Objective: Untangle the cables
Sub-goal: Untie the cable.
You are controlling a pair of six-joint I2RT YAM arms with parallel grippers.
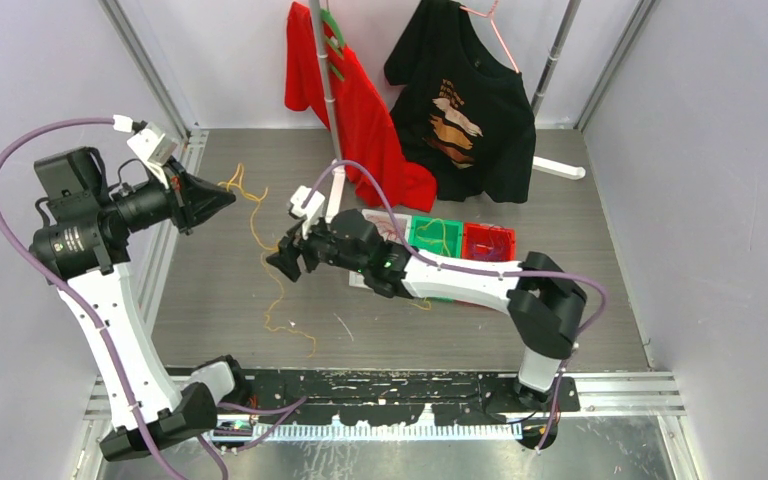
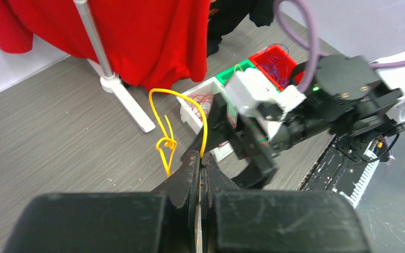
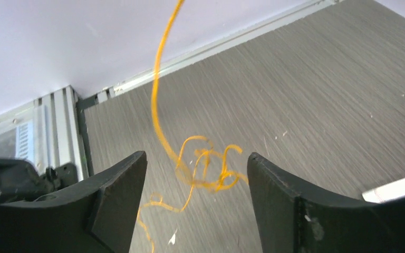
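Grey tabletop [image 1: 220,290], cable [image 2: 205,132] end hidden

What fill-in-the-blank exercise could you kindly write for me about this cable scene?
1. The left end effector is shut on a ____ cable.
2. The right end effector has its jaws ____.
3. Between the white bin and the red bin sits the ____ bin.
Missing words: yellow; open; green.
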